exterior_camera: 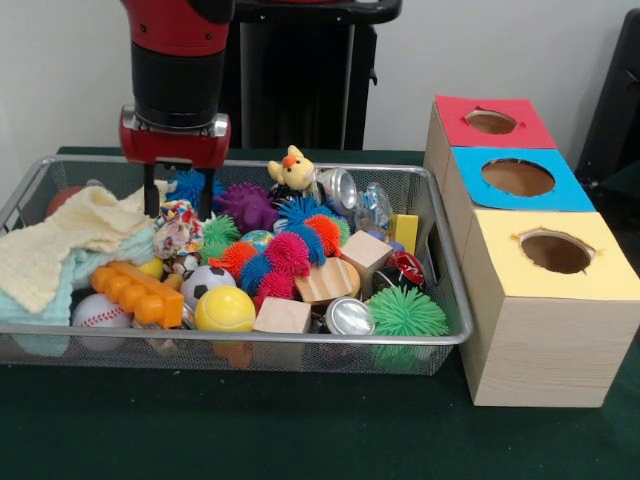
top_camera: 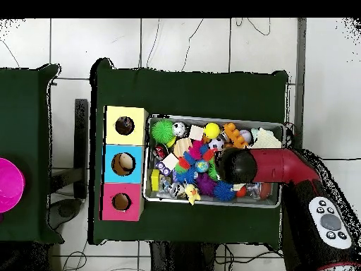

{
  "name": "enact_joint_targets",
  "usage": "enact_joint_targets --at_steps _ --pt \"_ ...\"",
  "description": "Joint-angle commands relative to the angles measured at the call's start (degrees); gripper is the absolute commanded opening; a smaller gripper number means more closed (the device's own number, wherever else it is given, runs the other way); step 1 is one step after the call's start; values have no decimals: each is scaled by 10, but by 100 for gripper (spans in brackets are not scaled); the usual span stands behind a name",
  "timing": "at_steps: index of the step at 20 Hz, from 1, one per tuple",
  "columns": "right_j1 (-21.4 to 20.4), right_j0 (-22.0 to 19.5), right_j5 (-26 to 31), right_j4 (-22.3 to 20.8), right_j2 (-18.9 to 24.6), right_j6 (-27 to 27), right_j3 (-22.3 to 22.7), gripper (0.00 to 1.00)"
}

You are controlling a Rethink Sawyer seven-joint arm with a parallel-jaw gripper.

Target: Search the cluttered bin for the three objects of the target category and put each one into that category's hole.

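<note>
a wide, shallow silver wire-mesh basket (exterior_camera: 440,338) is seen on the dark green table cover (exterior_camera: 250,430), packed with toys. the red and black robot arm (exterior_camera: 178,60) is lowered into the basket's left part in the front view, and its gripper (exterior_camera: 178,205) is placed over a small floppy cloth piece with a busy red, yellow, blue and green print on white (exterior_camera: 177,232). two dark fingers (exterior_camera: 151,198) are seen set apart, one on each side of the top of the printed piece; whether the cloth is actually touched cannot be told. only this one printed piece can be made out.

just left of the printed piece, a plain cream waffle cloth (exterior_camera: 55,245) is draped over a mint-green cloth (exterior_camera: 30,300). an orange bumpy plastic block (exterior_camera: 138,293), a baseball (exterior_camera: 100,312), a small soccer ball (exterior_camera: 207,281) and a yellow ball (exterior_camera: 225,310) are gathered in front of it. spiky rubber balls in several colours are piled at the middle of the basket, among them a green spiky ball (exterior_camera: 405,312), with pale wooden blocks (exterior_camera: 365,258) among them.

just beside the basket's right end, three pale wooden boxes are lined up. the round ragged-edged hole in the yellow paper top (exterior_camera: 556,252) is on the nearest box, well apart from the gripper, with the blue-topped box (exterior_camera: 517,177) and the red-topped box (exterior_camera: 490,121) behind it.

in the overhead view the gripper is hidden beneath the arm.
</note>
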State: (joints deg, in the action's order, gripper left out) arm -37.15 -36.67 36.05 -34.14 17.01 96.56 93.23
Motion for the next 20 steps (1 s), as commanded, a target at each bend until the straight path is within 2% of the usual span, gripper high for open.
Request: enact_joint_targets --at_steps 1,10,15,20 --pt "18 3 -39 -3 15 18 40 100" --pt "65 17 -62 -58 -23 14 6 100" --pt "70 22 -76 -85 -44 17 -3 100" --pt "77 32 -64 -104 -66 16 -15 100"
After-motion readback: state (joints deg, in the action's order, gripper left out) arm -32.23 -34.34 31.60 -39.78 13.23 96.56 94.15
